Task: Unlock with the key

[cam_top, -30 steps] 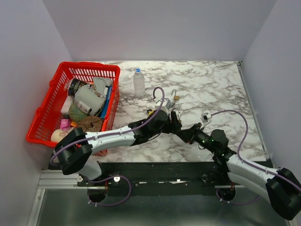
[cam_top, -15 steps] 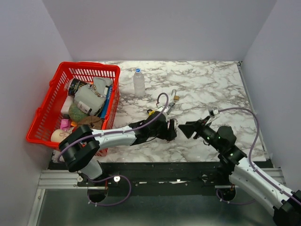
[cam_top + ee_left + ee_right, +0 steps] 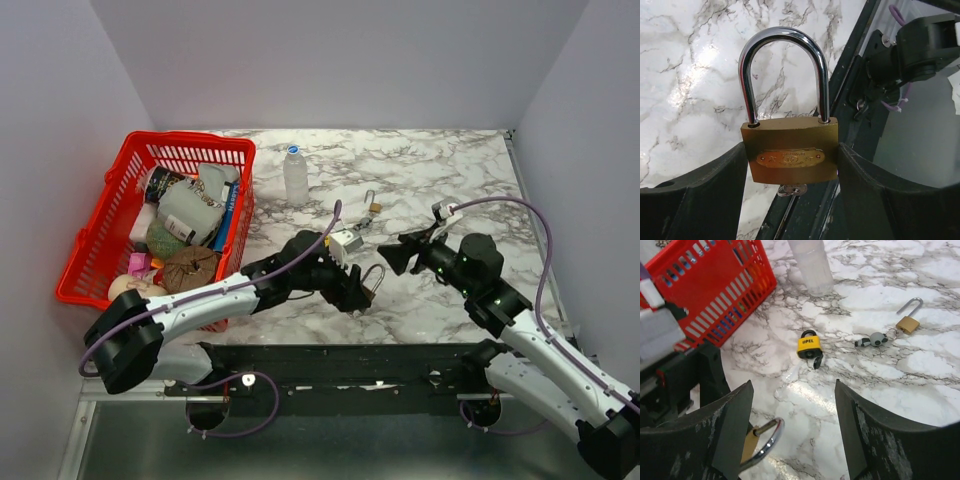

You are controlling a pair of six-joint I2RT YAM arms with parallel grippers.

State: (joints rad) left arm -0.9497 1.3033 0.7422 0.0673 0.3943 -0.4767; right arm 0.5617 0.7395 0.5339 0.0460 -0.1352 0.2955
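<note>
Left wrist view shows the left gripper (image 3: 790,156) clamping the brass padlock (image 3: 790,150), key (image 3: 791,190) inserted at 6 o'clock, shackle (image 3: 784,34) apparently seated, unlocking seemingly unfinished; right gripper (image 3: 792,390) gapes empty

Glossy chrome shackle (image 3: 785,34) on seemingly brass padlock (image 3: 789,157).

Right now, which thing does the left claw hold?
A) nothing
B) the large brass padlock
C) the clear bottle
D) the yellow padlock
B: the left claw clamps the large brass padlock by the sides of its body, while the yellow padlock lies free on the table.
</note>
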